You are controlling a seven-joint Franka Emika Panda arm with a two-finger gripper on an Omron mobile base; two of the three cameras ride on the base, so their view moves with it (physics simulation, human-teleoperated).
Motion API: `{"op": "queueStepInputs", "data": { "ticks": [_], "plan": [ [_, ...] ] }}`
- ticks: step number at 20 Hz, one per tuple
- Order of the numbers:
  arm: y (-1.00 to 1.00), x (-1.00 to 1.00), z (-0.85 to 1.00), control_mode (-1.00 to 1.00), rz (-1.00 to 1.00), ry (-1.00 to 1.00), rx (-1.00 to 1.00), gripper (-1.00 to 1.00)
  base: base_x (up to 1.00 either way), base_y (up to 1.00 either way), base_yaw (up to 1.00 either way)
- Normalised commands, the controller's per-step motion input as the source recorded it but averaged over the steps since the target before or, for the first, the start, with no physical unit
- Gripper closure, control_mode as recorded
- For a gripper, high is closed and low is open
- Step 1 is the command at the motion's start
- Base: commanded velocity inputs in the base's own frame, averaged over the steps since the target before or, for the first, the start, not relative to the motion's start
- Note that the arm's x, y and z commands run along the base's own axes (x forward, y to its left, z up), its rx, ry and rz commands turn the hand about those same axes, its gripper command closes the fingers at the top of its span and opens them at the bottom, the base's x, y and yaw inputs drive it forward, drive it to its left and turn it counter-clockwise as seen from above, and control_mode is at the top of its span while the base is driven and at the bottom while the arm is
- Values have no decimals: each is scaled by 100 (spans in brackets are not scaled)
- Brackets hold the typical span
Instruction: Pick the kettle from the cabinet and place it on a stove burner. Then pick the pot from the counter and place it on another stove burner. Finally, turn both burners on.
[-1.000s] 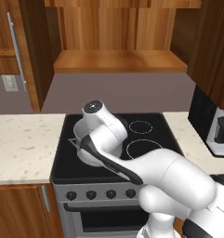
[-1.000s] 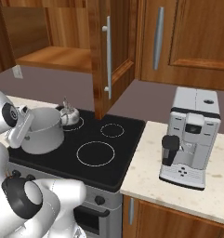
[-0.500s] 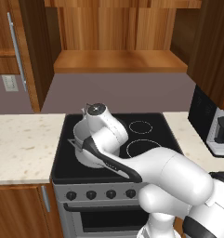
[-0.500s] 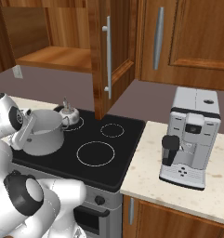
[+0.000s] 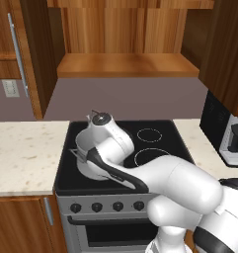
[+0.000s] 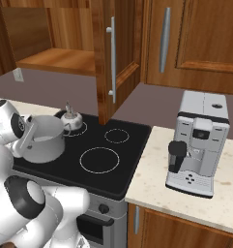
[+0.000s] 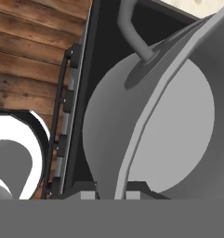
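The reddish-brown wooden wall cabinet (image 5: 125,44) hangs above the cooking area with its door (image 6: 106,58) swung open; the door carries a long vertical silver bar handle (image 6: 112,65), and the plain wood shelf (image 5: 126,65) inside is bare. Below it, the cream-beige speckled stone surface (image 5: 21,155) runs to the left of the black glass stove top (image 5: 157,148) and continues on its right, where a silver and black coffee machine (image 6: 197,143) stands. A row of dark round knobs (image 5: 106,206) lines the stove front.

The wide grey metal stockpot (image 6: 43,140) with straight sides and no lid sits over the near left burner, tilted slightly. The white arm's end effector (image 7: 111,190) is pinching the pot's rim: in the hand view the thin grey wall passes between the two dark fingertips (image 7: 88,191), one inside and one outside. A loop side handle (image 7: 132,28) projects from the outer wall of the pot.

The small shiny silver kettle (image 6: 70,119) with rounded body and tall arched handle stands upright on the far left burner, just beside the far side of the pot. The two right burners (image 6: 99,160) are unoccupied.
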Motion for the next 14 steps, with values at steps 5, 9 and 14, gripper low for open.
{"op": "queueStepInputs", "data": {
  "ticks": [5, 9, 14],
  "plan": [
    [14, 7, 0, -100, 0, 0, 0, 100, 0, 0, 0],
    [16, 10, 0, -100, 0, 0, 0, 100, 0, 0, 0],
    [14, 10, 0, -100, 0, 0, 0, 100, 0, 0, 0]
  ]
}}
